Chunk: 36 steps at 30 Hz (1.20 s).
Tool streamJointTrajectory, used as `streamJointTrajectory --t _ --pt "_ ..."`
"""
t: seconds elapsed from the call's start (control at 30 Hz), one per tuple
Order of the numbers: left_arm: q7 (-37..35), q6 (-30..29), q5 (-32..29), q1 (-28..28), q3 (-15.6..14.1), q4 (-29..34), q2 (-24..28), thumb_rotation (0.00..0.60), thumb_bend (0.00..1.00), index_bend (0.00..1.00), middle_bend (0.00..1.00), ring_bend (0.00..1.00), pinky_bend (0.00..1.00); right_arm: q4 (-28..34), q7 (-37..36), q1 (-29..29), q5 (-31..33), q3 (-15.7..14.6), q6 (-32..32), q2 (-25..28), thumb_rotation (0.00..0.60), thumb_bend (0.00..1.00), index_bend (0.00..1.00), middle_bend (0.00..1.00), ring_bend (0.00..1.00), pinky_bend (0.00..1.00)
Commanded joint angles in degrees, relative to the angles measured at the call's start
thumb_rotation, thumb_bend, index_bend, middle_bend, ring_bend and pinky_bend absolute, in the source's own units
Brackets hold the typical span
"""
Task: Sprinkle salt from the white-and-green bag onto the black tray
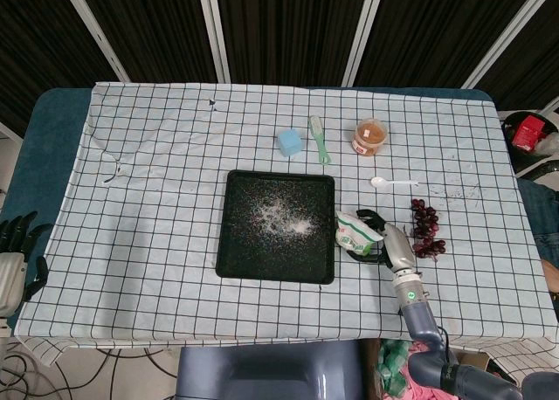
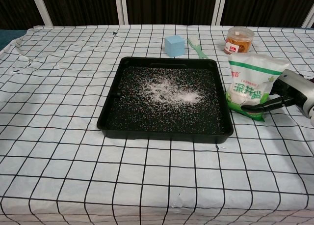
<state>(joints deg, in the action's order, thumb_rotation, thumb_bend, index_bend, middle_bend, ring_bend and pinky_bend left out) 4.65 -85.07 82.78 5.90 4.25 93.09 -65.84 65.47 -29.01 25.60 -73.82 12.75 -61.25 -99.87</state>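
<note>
Salt bag point(image 2: 254, 82), white and green, stands upright on the surface just right of the black tray point(image 2: 110, 112), held by the right hand point(image 1: 384, 238), fingers point(image 2: 274, 103) clamped around it. Salt lies scattered mid-tray. Left hand point(image 1: 17, 247) at surface's left edge, fingers apart, empty.

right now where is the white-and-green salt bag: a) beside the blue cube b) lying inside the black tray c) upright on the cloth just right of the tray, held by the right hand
c: the white-and-green salt bag stands beside the black rectangular tray, gripped by the right hand.
</note>
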Motion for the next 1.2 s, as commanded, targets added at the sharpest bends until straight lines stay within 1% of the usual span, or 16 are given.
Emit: streamJointTrajectory --t 0.03,0.67,0.8,0.87,0.9,1.0,1.1,1.2 --pt "0.0 0.0 0.1 0.0 -0.1 0.0 0.0 0.600 0.66 0.20 0.04 0.00 0.00 0.1 0.0 0.0 0.2 0.1 0.3 0.0 0.600 0.08 0.25 0.23 0.27 0.28" --pt "-0.2 -0.1 0.1 0.0 0.1 -0.1 -0.1 0.600 0.66 0.20 0.04 0.00 0.00 0.9 0.6 0.7 0.2 0.6 0.7 -0.3 0.600 0.08 0.25 0.24 0.28 0.28" --pt "-0.1 -0.1 0.0 0.0 0.1 0.0 -0.1 0.600 0.66 0.20 0.04 0.00 0.00 0.9 1.1 0.9 0.2 0.7 0.7 -0.6 0.600 0.08 0.27 0.25 0.30 0.28" --pt "0.0 -0.1 0.0 0.0 0.1 0.0 -0.1 0.600 0.66 0.20 0.04 0.00 0.00 0.6 1.5 1.0 0.3 0.8 0.6 -0.8 0.600 0.08 0.29 0.27 0.32 0.30" --pt "-0.1 -0.2 0.0 0.0 0.1 0.0 -0.1 0.600 0.66 0.20 0.04 0.00 0.00 0.5 1.5 1.1 0.4 0.9 0.7 -0.9 0.600 0.09 0.31 0.28 0.34 0.32" --pt "-0.1 -0.1 -0.1 0.0 0.1 0.0 -0.1 0.600 0.66 0.20 0.04 0.00 0.00 0.2 1.6 1.3 0.5 1.1 0.8 -1.2 0.600 0.15 0.34 0.32 0.39 0.38" --pt "-0.1 -0.1 -0.2 0.0 0.1 0.0 -0.1 0.600 0.66 0.20 0.04 0.00 0.00 -0.6 2.8 1.6 -0.1 0.5 0.8 -1.3 0.600 0.19 0.36 0.33 0.40 0.39" --pt "-0.1 0.0 -0.3 0.0 0.2 0.0 -0.1 0.600 0.66 0.20 0.04 0.00 0.00 -1.5 4.0 1.8 -0.6 -0.1 0.9 -1.6 0.600 0.22 0.40 0.35 0.43 0.41"
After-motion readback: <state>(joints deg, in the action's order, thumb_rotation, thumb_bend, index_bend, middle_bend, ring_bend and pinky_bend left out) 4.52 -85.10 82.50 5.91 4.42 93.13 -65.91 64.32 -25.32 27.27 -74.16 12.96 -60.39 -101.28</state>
